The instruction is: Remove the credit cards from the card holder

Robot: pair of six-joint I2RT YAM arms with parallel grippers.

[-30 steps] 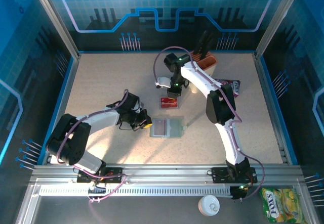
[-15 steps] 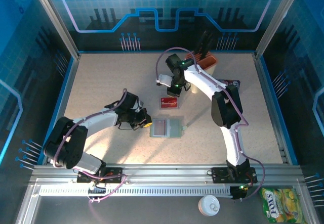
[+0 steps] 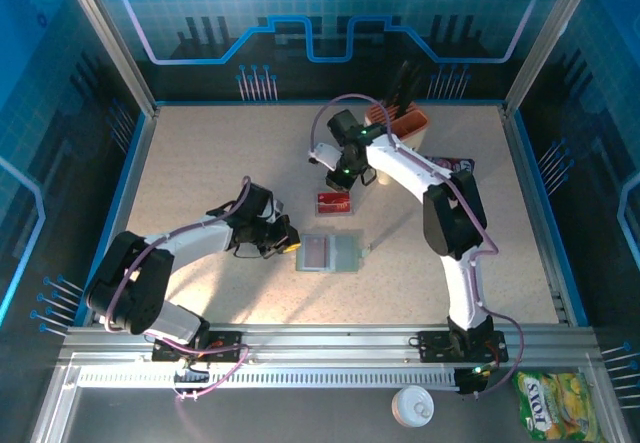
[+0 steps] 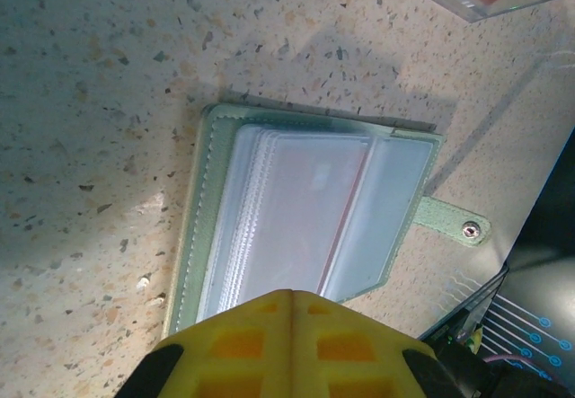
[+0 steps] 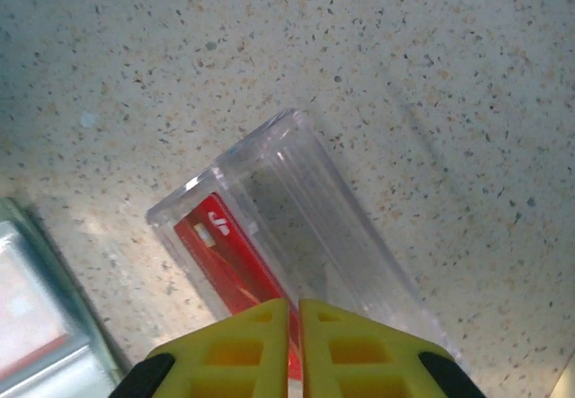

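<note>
1. Grey-green card holder (image 3: 345, 254) lies open and flat near the middle of the speckled table (image 3: 200, 163). Its clear sleeves (image 4: 296, 209) face up. Closing tab (image 4: 454, 225) with a snap stud juts from one edge.
2. Top view: a reddish card (image 3: 316, 253) shows through the sleeve on the holder's left half.
3. Left gripper (image 3: 290, 246) sits just left of the holder. Yellow fingers (image 4: 243, 344) are pressed together with nothing between them. In the wrist view the tips overlap the holder's near edge; contact cannot be told.
4. Red credit card (image 5: 235, 259) sits inside a clear plastic case (image 5: 314, 209), just beyond the holder and apart from it.
5. Right gripper (image 5: 294, 308) hangs over the case. Jaws are all but pressed together, with only a thin slit between them, and pinch nothing.
6. Knife block (image 3: 402, 115) stands at the back edge. Pink packet (image 3: 462, 169) lies to the right.
</note>
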